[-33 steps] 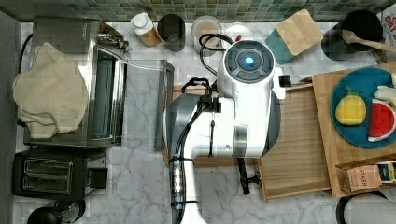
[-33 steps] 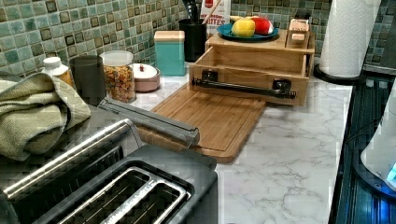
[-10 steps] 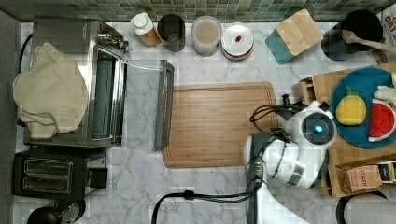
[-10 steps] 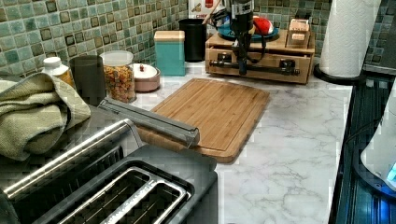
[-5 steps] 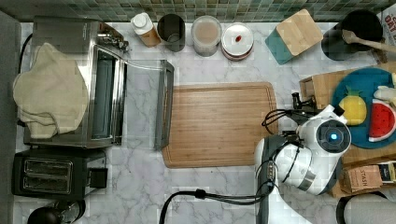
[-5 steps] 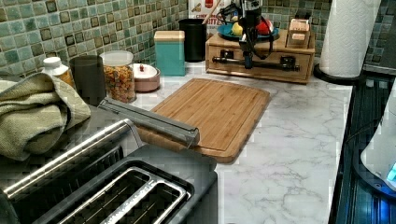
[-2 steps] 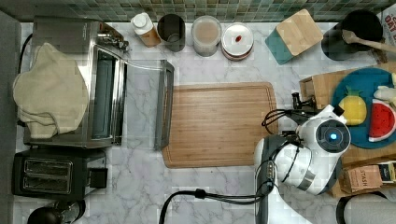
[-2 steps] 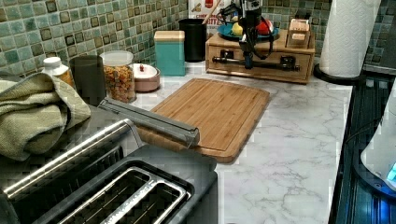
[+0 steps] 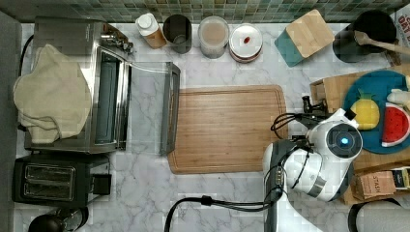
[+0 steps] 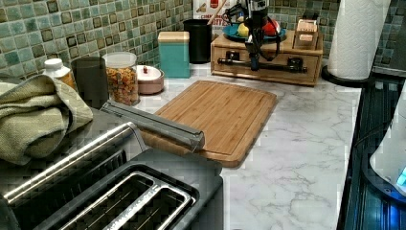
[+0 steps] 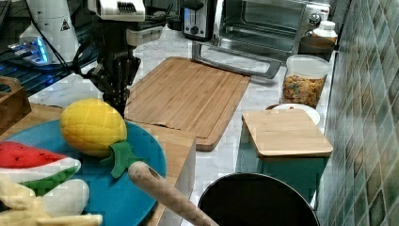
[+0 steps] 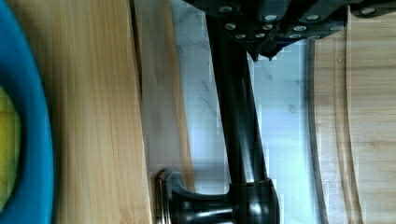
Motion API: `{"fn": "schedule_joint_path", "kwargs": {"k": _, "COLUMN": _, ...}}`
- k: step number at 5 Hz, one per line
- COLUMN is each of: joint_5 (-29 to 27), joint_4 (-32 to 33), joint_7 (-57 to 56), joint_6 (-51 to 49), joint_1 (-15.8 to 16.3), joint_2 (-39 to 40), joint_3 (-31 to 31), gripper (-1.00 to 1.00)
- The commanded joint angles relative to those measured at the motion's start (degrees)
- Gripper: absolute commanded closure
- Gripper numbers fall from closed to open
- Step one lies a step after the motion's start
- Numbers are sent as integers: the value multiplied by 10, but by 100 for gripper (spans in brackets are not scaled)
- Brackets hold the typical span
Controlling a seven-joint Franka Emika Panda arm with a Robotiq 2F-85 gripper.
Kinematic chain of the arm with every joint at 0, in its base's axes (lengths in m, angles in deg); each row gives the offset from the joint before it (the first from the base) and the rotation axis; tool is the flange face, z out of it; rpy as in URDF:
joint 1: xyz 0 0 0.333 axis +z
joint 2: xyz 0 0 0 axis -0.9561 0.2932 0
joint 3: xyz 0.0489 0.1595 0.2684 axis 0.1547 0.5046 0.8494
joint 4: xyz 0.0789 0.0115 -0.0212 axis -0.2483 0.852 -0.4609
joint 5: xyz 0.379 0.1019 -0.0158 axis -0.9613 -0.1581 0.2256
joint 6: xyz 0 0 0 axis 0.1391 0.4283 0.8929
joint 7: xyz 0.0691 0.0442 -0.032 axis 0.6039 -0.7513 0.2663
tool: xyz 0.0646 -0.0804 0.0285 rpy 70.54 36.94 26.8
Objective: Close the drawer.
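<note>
Bamboo drawer (image 10: 268, 61) sits flush in its box at the counter's far edge; my claw (image 10: 254, 61) on its bar handle (image 12: 240, 135), grip state indiscernible.

The kitchen was evenly and brightly lit, with soft, short shadows. The marble counter (image 9: 227, 203) looked pale and nearly washed out around the cutting board (image 9: 227, 128). Bright streaks glinted off the toaster oven (image 11: 263, 23) in the right view and off its glass door (image 10: 153, 123) in the left view. Blocky patches broke up the towel (image 9: 51, 94). A blue light glowed on the arm (image 9: 344, 141). From the wrist, the dark handle (image 12: 240, 140) and blue plate (image 12: 32, 116) were smeared and soft.
</note>
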State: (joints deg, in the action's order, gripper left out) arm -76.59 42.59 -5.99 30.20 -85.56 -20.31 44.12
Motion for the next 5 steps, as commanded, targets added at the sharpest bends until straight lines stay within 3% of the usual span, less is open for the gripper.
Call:
{"fn": "schedule_joint_path", "kwargs": {"k": 1, "joint_5": 7, "joint_4": -36, "joint_7": -33, "joint_6": 1, "joint_1": -68, "joint_2": -15, "joint_3": -64, "gripper": 100}}
{"fn": "schedule_joint_path", "kwargs": {"k": 2, "joint_5": 13, "joint_4": -37, "joint_7": -29, "joint_6": 1, "joint_1": -87, "joint_2": -16, "joint_3": -44, "gripper": 100}}
{"fn": "schedule_joint_path", "kwargs": {"k": 3, "joint_5": 9, "joint_4": -36, "joint_7": -31, "joint_6": 1, "joint_1": -74, "joint_2": -15, "joint_3": -57, "gripper": 100}}
{"fn": "schedule_joint_path", "kwargs": {"k": 5, "joint_5": 11, "joint_4": -36, "joint_7": -30, "joint_6": 1, "joint_1": -80, "joint_2": -16, "joint_3": -51, "gripper": 100}}
